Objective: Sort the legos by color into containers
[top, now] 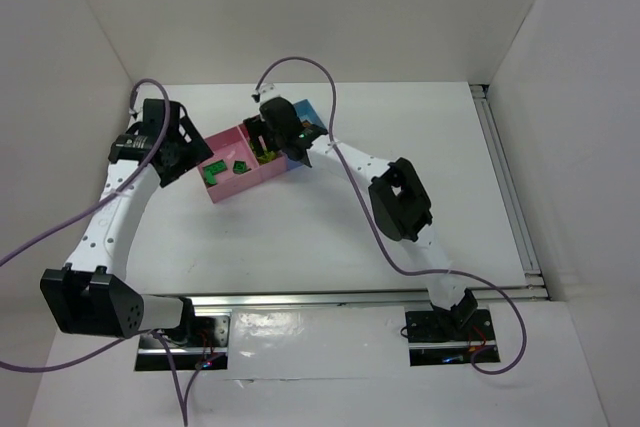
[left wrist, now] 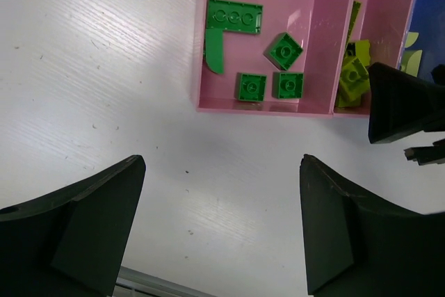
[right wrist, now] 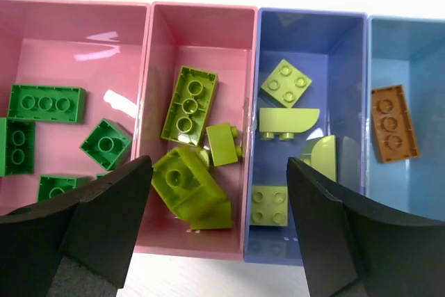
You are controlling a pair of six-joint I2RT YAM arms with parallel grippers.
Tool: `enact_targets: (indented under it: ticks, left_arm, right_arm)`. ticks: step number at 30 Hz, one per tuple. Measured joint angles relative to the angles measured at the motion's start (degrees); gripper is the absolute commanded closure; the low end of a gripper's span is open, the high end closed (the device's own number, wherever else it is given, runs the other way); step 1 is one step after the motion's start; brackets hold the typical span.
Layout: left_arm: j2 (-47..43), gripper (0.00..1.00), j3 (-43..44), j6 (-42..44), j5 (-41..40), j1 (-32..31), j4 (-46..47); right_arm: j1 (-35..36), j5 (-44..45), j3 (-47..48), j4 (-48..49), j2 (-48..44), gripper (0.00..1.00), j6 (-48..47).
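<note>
The row of four joined bins stands at the back left of the table. In the right wrist view the first pink bin holds several dark green legos. The second pink bin holds yellow-green legos. The darker blue bin holds several pale yellow-green legos. The light blue bin holds one orange-brown lego. My right gripper is open and empty above the two middle bins. My left gripper is open and empty over bare table, beside the first pink bin.
White walls close in the table on the left, back and right. An aluminium rail runs along the right edge and another along the near edge. The right gripper's black finger shows in the left wrist view.
</note>
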Motion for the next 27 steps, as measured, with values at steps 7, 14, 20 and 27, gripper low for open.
enact_targets:
  ticks: [7, 14, 20, 27]
  left_arm:
    - [-0.4, 0.07, -0.3, 0.7, 0.5, 1.7, 0.0]
    - [-0.4, 0.08, -0.9, 1.6, 2.3, 1.7, 0.3]
    - [-0.5, 0.08, -3.1, 2.6, 3.4, 1.7, 1.3]
    - [-0.5, 0.08, -5.6, 3.0, 4.7, 1.7, 2.1]
  right_arm:
    - [0.6, 6.1, -8.5, 0.3, -7.8, 0.08, 1.4]
    - [-5.2, 15.7, -25.9, -4.9, -27.5, 0.00, 13.1]
    - [-18.7, 23.1, -43.8, -13.0, -42.2, 0.00, 24.1]
    - [-18.4, 20.3, -60.7, -18.9, -53.1, 0.02, 26.1]
